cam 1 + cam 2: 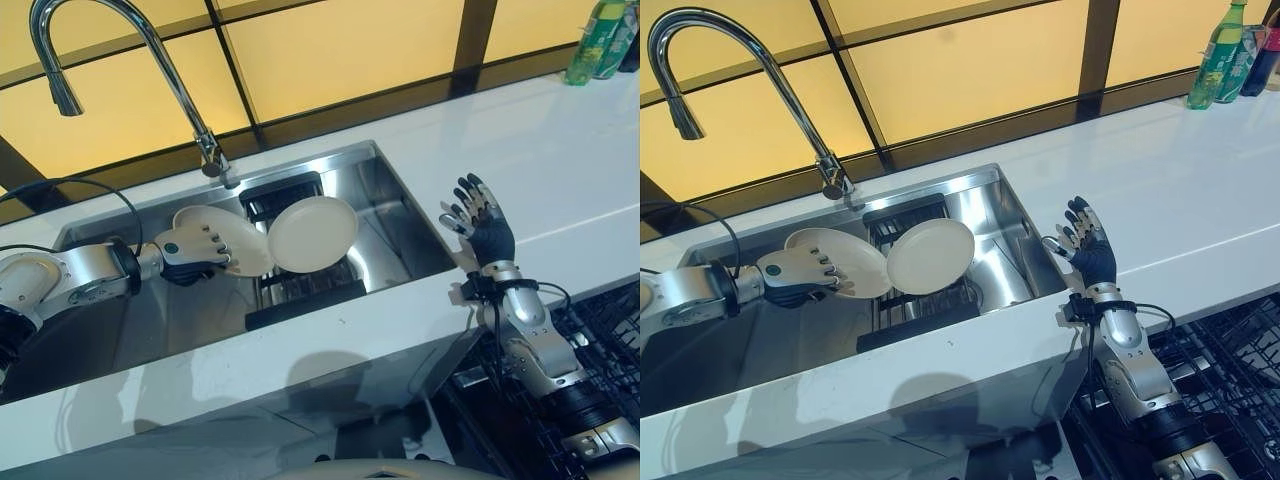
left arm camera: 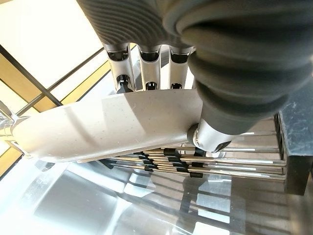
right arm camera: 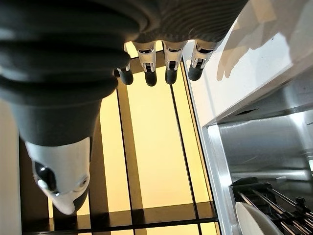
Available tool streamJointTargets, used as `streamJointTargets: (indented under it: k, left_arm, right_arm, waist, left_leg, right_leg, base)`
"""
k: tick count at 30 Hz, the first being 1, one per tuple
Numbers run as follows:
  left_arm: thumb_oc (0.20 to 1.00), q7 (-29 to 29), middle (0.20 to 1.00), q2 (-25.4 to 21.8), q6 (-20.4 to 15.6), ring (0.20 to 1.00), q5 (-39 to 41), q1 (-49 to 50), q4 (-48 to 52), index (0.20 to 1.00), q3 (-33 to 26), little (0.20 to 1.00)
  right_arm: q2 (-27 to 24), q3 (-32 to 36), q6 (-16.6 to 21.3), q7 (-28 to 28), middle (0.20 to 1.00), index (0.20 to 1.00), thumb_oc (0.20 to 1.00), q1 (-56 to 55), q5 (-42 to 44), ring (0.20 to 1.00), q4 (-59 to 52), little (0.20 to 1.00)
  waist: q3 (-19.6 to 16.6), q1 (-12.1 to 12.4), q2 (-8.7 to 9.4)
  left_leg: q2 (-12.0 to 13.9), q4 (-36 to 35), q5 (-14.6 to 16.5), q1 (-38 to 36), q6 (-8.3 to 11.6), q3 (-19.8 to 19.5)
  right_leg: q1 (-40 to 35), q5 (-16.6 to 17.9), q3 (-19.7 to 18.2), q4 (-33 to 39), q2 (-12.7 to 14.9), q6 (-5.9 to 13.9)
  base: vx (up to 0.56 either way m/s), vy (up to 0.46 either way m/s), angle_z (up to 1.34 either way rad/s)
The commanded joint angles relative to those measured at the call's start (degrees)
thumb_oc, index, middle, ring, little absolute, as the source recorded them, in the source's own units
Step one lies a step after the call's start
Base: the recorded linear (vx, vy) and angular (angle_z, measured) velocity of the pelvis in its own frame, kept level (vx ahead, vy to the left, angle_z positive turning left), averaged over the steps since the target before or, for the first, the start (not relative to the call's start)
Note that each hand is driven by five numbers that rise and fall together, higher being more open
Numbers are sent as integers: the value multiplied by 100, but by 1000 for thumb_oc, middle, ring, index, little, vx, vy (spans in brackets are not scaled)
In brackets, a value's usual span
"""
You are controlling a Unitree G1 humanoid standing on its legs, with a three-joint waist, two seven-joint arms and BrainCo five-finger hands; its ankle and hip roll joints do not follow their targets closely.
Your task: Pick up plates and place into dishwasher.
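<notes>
Cream plate (image 1: 225, 238) – left robot hand (image 1: 192, 250) gripping, sink-level

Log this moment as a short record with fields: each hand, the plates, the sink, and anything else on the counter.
left hand: inside the sink, fingers and thumb pinching the rim of a cream round plate
right hand: raised over the white countertop beside the sink, fingers straight, holding nothing
second cream round plate: standing on edge in the black dish rack
stainless steel sink: holds rack and both plates
chrome faucet: arches over the sink's back edge
green bottle: far corner of the countertop
</notes>
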State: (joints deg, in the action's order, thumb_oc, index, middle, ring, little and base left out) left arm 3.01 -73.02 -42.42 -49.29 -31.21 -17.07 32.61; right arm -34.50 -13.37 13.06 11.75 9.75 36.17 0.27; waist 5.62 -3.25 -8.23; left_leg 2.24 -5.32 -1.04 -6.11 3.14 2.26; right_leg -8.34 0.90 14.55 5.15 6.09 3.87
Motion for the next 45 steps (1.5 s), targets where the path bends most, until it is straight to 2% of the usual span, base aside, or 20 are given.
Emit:
streamJointTargets:
  k: [1,11,21,27,31,35,38,45]
  left_arm:
    - [200,-311,200,-715,109,200,148,-36,-350,200,181,200]
    - [200,-275,200,-676,245,200,183,149,-372,200,-23,200]
    - [200,-753,200,-733,201,200,325,213,-414,200,-28,200]
    - [200,-722,200,-794,275,200,497,238,-404,200,-72,200]
    - [200,-3,200,-772,448,200,488,314,-436,200,-198,200]
    - [200,1371,200,-648,920,200,869,409,-263,200,-799,200]
    - [200,2306,200,-473,963,200,954,647,-152,200,-1478,200]
    - [200,3349,200,92,1310,200,939,945,546,200,-2517,200]
  right_arm:
    - [-193,-20,381,-21,1000,1000,1000,322,45,1000,-215,1000]
    - [-254,49,379,-102,1000,1000,1000,268,91,1000,-222,1000]
    - [-255,-17,430,-88,1000,1000,1000,285,86,1000,-211,1000]
    - [-270,-57,443,-85,1000,1000,1000,312,112,1000,-232,1000]
    - [-237,-121,470,-61,1000,1000,1000,363,65,1000,-194,1000]
    - [-245,11,520,-113,1000,1000,1000,309,-42,1000,-272,1000]
    - [-175,240,519,-244,1000,1000,1000,249,-192,1000,-409,1000]
    - [-38,408,464,-311,1000,1000,1000,396,-655,1000,-677,1000]
  waist:
    - [-283,297,214]
    - [-266,349,252]
    - [-269,407,266]
    - [-261,473,264]
    - [-257,511,272]
    - [-274,602,333]
    - [-307,655,398]
    - [-395,692,532]
  left_leg:
    - [97,159,278,189,129,175]
    - [91,167,266,220,120,122]
    - [98,172,256,227,124,82]
    - [113,191,243,247,136,59]
    - [123,186,220,252,153,50]
    - [131,169,190,281,166,11]
    - [141,154,187,296,172,-15]
    - [163,141,207,284,182,-52]
  right_leg:
    - [336,-139,-283,-408,758,719]
    - [346,-158,-269,-437,747,700]
    - [339,-170,-213,-463,765,708]
    - [321,-180,-155,-476,772,703]
    - [304,-178,-107,-481,780,700]
    - [286,-178,-60,-458,767,665]
    - [278,-187,-40,-435,741,638]
    - [273,-245,-25,-453,699,593]
  base:
    - [0,0,0]
    - [2,2,1]
    - [-4,5,4]
    - [-4,0,1]
    - [-21,4,9]
    - [-21,-3,8]
    - [-18,-7,4]
    - [-1,-5,0]
